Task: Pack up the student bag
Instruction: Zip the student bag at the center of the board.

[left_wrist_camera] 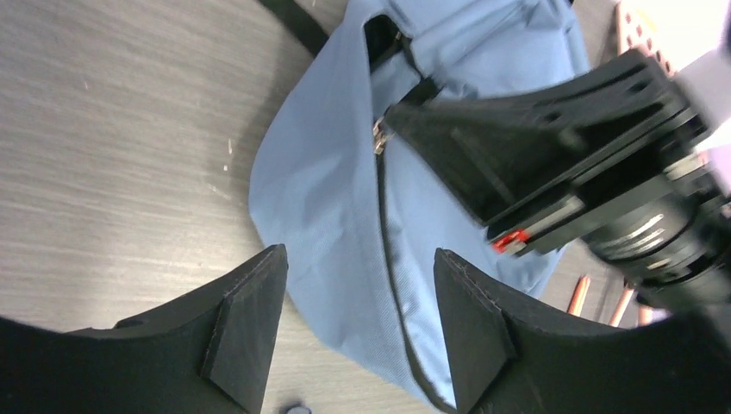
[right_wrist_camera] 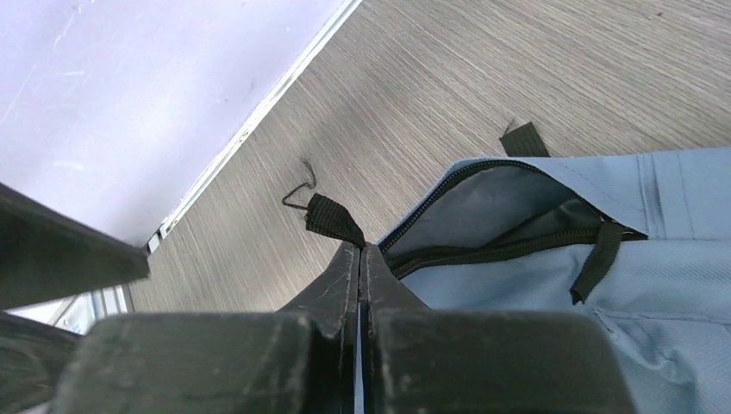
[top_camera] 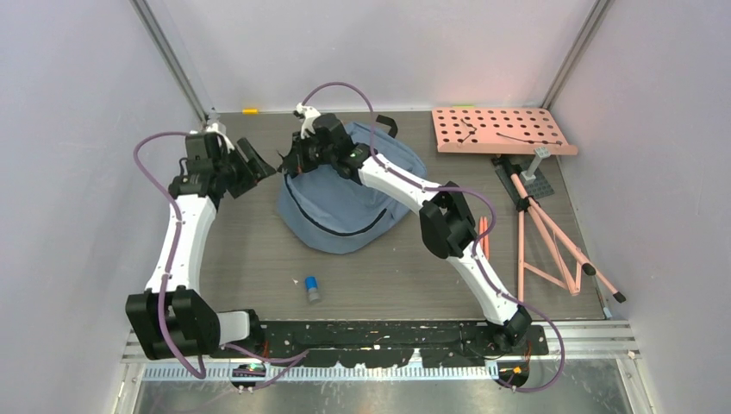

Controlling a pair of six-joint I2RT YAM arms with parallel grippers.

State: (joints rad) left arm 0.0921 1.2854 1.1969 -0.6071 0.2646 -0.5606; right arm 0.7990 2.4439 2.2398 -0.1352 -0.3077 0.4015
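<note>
**Right wrist view: tab pinched, bag mouth partly open**

The student bag (top_camera: 340,207) sits on the table (top_camera: 250,259) toward the far side, with its zipper opening (right_wrist_camera: 483,216) at the far-left end. The right gripper (right_wrist_camera: 360,250) has its jaws pressed together on the black webbing tab (right_wrist_camera: 332,220) at that opening's corner. The left gripper (top_camera: 261,166) hangs just left of the bag, jaws spread, holding nothing.

Looks like the hold-it-open step (my guess). The next move probably calls for the left arm to move right and close on the edge of the bag's opening. There's plenty of room on the left, but the far wall (right_wrist_camera: 129,103) is close behind the tab.
</note>
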